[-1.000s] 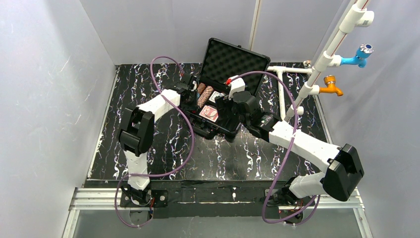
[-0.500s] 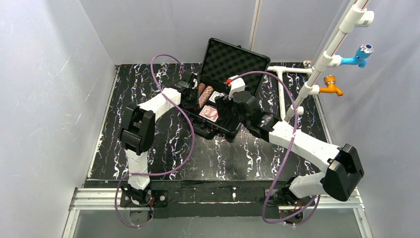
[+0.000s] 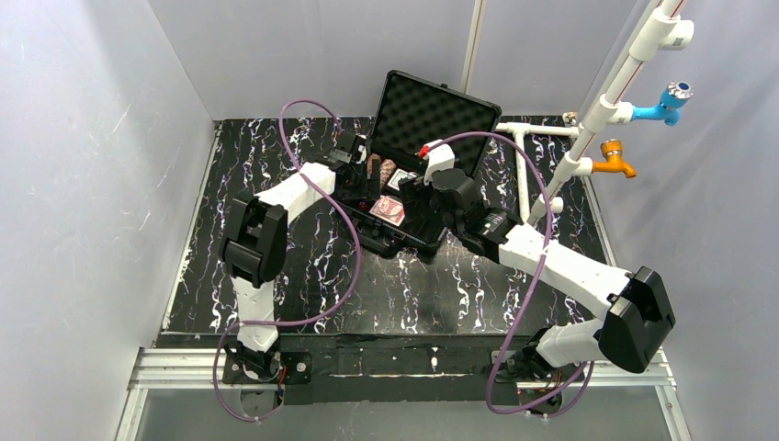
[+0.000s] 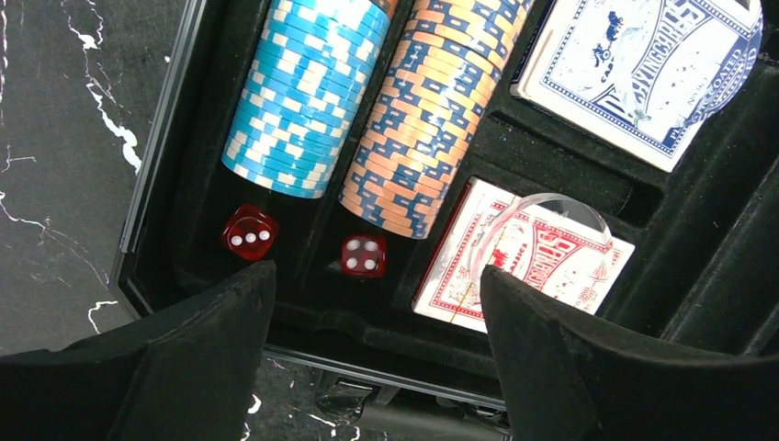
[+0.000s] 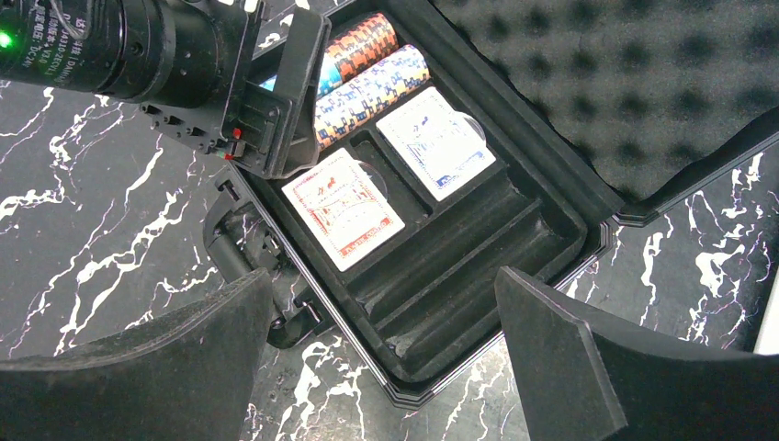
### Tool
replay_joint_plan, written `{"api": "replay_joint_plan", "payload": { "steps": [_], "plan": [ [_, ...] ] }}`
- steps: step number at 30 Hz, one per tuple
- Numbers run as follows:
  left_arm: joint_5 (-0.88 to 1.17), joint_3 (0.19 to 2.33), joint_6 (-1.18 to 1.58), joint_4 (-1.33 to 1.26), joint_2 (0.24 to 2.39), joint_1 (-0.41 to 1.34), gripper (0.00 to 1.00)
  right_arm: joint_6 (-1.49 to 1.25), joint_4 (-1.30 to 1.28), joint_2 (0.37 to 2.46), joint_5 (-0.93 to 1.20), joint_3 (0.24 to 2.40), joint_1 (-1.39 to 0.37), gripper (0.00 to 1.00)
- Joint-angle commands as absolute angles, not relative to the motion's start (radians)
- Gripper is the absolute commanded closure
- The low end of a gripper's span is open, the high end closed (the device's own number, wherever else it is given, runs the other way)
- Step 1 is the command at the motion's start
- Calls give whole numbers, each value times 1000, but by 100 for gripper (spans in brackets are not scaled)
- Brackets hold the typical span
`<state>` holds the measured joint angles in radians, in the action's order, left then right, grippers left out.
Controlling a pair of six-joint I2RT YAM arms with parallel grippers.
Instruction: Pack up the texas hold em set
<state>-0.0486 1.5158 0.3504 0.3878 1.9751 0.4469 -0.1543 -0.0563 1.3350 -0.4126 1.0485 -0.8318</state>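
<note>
Case open on table; both grippers spread and empty.

The black case (image 3: 428, 108) sits at the far middle of the marbled table (image 3: 413, 294), lid raised. The left gripper (image 4: 377, 340) hovers over its left end, jaws wide apart, holding nothing. Below it, two red dice (image 4: 249, 232) lie at the ends of the blue chip stack (image 4: 303, 92) and the orange chip stack (image 4: 432, 110). The red deck (image 4: 528, 257) and the blue deck (image 4: 643, 64) lie in pockets beside them. The right gripper (image 5: 386, 358) hangs above the case's right end, jaws wide, empty.

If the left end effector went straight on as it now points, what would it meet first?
Probably the red die showing four pips, lying in the case in front of the orange chip stack, ahead of the open left end effector. Depth is unclear; it could touch the case floor beside it.
</note>
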Motion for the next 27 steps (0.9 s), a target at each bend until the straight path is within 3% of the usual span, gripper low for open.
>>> {"api": "replay_joint_plan", "payload": {
  "steps": [1,10,21,27],
  "plan": [
    [-63,1522,327,393,1874,443,17,-158,-9,1332,-422,1041,-834,2],
    [-145,1508,258,488,1675,443,2,-155,-9,1332,-425,1044,-834,2],
    [-311,1387,140,549,1390,443,2,-159,-27,1348,-392,1073,-834,2],
    [-404,1211,99,446,1213,442,2,-170,-66,1379,-383,1121,-834,2]
  ]
}}
